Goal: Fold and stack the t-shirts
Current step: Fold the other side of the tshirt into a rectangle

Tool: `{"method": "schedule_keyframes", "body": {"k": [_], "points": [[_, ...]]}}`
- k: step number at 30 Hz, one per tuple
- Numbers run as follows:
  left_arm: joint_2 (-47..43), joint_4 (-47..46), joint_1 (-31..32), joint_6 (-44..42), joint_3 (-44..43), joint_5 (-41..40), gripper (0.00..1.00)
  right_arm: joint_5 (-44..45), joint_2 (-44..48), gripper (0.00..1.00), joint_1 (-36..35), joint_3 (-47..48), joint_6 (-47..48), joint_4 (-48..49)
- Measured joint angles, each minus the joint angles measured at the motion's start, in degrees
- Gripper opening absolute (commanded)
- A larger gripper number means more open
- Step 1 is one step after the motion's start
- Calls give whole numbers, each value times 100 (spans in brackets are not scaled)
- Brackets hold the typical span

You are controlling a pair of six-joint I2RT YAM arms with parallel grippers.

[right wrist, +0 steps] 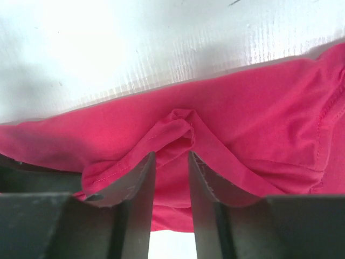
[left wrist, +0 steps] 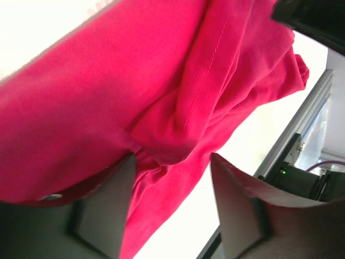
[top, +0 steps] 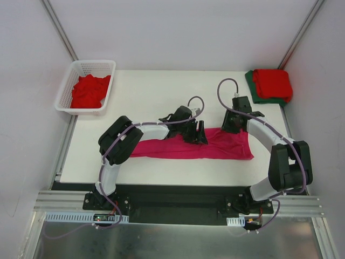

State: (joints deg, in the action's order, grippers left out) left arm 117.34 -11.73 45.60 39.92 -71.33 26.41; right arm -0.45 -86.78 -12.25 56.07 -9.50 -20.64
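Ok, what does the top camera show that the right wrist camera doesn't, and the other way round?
Only the top view shows the white basket of red shirts, the folded red shirt on a dark green one at the far right corner, and the left arm. Only the right wrist view shows a puckered hem fold with its stitching, close up. Both show the magenta shirt on the white table and the right gripper, its jaws slightly apart.
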Motion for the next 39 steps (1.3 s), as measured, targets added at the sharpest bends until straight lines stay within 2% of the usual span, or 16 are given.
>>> {"method": "schedule_keyframes", "body": {"k": [1,4,9,12,15,16,18,33,35,36,37,39], "points": [[0,4,-26,-7,-22,24,68,-26,-13,41,0,0,7,13],[0,0,-37,-11,-61,57,70,-46,-15,42,0,0,17,66],[-2,0,-107,-13,-59,116,71,-22,11,43,0,0,22,74],[-42,0,-111,-20,-20,114,70,37,111,41,0,-2,55,70],[-90,4,-136,-31,39,111,70,92,286,29,0,-11,87,70],[-105,4,-144,-28,63,111,70,105,330,16,0,-24,92,79],[-136,7,-146,-28,101,111,70,114,428,2,0,-90,120,79],[-616,247,-118,-190,157,-39,66,109,721,1,-31,-1010,-57,118],[-640,315,-90,-254,55,-96,58,109,721,1,-37,-1080,-81,129],[-636,350,-59,-291,-4,-120,51,109,721,1,-37,-1102,-92,138],[-636,387,-28,-317,-55,-131,34,109,721,1,-39,-1115,-101,153],[-616,448,33,-321,-179,-133,19,111,721,1,-39,-1141,-107,197]]}}
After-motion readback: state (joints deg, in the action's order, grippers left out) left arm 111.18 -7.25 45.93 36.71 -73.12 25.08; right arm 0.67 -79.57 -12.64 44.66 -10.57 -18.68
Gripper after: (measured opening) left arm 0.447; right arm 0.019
